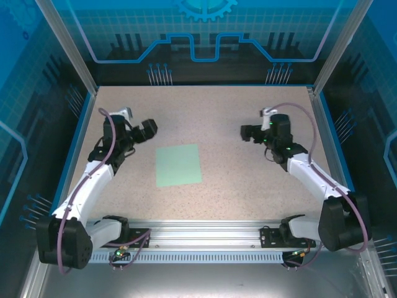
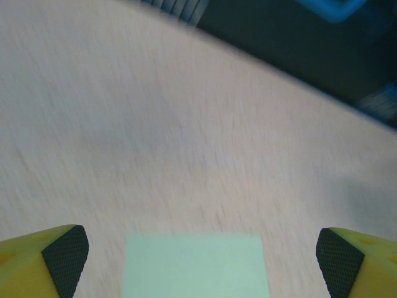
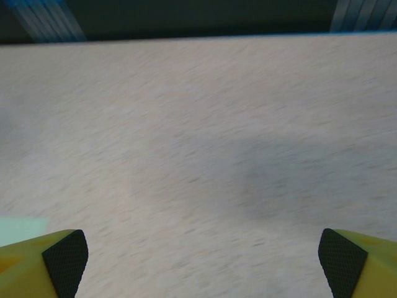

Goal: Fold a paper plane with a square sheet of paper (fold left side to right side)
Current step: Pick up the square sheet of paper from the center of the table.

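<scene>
Here, square sheet of paper (image 1: 178, 165) flat on speckled table (image 1: 248, 186)

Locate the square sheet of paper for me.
In the top view the square sheet of paper lies flat on the table, just left of centre, nearer the left gripper than the right gripper.

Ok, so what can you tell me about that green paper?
The square sheet of paper is pale mint green, thin, plain and unmarked. It lies flat and unfolded, with no crease showing, near the middle of the speckled beige table, turned slightly askew. Nothing but the table touches it.
</scene>
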`<control>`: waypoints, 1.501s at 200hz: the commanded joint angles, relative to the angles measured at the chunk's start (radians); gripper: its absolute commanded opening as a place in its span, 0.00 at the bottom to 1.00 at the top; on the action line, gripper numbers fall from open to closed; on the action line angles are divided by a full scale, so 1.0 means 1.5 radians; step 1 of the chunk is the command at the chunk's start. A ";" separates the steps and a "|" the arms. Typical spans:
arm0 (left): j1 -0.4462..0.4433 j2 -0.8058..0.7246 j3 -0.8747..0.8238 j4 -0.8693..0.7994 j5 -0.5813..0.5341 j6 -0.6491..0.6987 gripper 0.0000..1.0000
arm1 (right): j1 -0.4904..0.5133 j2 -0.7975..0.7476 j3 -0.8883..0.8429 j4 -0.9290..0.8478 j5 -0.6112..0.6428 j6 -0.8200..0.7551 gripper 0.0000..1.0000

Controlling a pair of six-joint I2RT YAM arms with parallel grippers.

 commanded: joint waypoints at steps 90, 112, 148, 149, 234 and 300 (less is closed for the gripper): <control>-0.149 0.121 -0.088 -0.161 0.153 -0.132 0.98 | 0.316 0.447 0.404 -0.342 0.116 0.167 0.99; -0.149 0.153 -0.087 -0.134 0.147 -0.134 0.99 | 0.327 0.520 0.473 -0.350 0.104 0.170 0.99; -0.149 0.201 -0.078 -0.120 0.133 -0.131 0.98 | 0.338 0.619 0.570 -0.364 0.083 0.168 1.00; -0.150 0.202 -0.078 -0.119 0.132 -0.130 0.98 | 0.338 0.622 0.573 -0.365 0.083 0.168 1.00; -0.151 0.251 -0.089 -0.103 0.115 -0.131 0.99 | 0.380 0.688 0.613 -0.399 -0.038 0.161 0.94; -0.151 0.254 -0.087 -0.100 0.111 -0.133 0.99 | 0.384 0.628 0.523 -0.346 -0.097 0.159 0.68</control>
